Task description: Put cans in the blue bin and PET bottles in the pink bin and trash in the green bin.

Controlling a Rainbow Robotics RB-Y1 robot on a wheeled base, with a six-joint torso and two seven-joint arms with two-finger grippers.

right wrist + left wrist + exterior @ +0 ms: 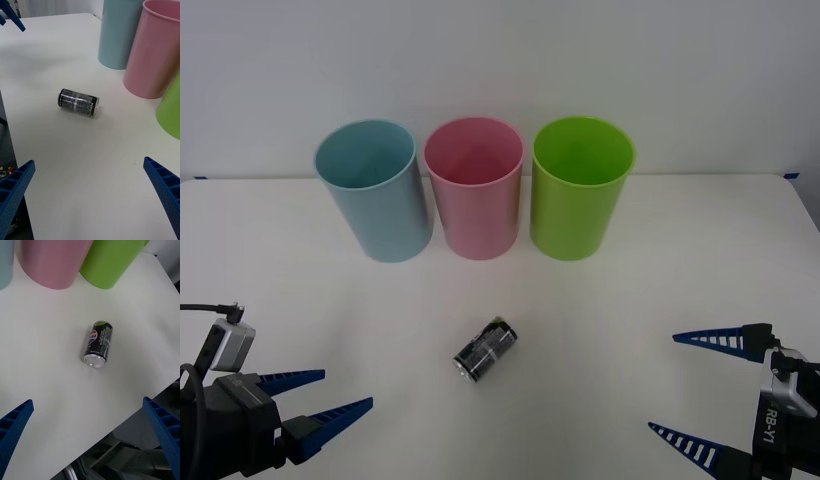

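White desk (680, 260), pale wall behind | can (486, 349) lay on its side, centre front, well short of blue bin (373, 190), pink bin (474, 187), green bin (578, 187) | left tool (320, 398) spread, empty, near corner | right tool (700, 385) spread, empty, opposite corner | sorting judged not begun; can still due for blue bin.

You have one small black Pepsi can (486, 349) lying on its side at lower centre of the front view, silver end toward you, tilted diagonally. Across the upper middle stand three upright, open-topped bins in a row: light blue bin (376, 192) at left, pink bin (475, 189) in the centre, lime-green bin (577, 189) at right.
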